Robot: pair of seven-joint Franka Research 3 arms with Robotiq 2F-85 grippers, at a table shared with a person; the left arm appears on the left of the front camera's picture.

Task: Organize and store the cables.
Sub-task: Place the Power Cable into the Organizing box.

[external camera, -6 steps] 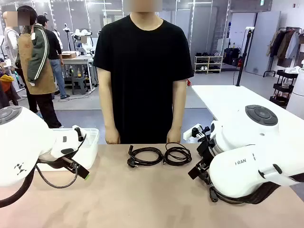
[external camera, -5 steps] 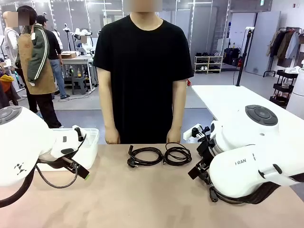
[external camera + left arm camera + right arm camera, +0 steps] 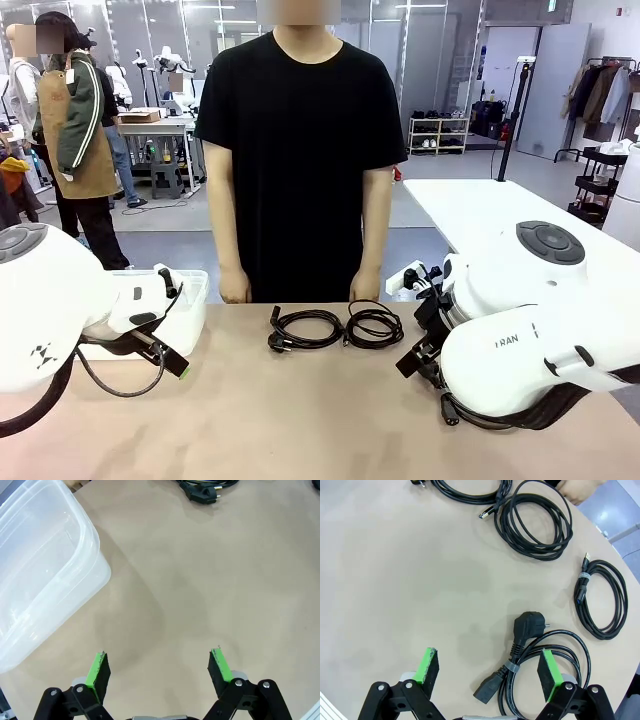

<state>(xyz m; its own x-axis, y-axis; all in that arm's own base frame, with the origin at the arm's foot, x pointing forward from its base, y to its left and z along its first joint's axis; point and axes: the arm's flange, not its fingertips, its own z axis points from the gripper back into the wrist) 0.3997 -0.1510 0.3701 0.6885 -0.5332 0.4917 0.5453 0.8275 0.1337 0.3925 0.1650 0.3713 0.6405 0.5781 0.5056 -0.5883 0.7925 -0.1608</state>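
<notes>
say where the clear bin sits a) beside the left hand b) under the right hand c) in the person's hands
a: the bin lies just beside the open left hand in its wrist view.

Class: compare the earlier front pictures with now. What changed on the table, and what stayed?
Nothing on the table visibly moved, and nothing was grasped or released. The coiled cables lie as before, the clear container sits at the left, and the left gripper and right gripper hold their poses, jaws open. A background bystander shifted slightly.
</notes>
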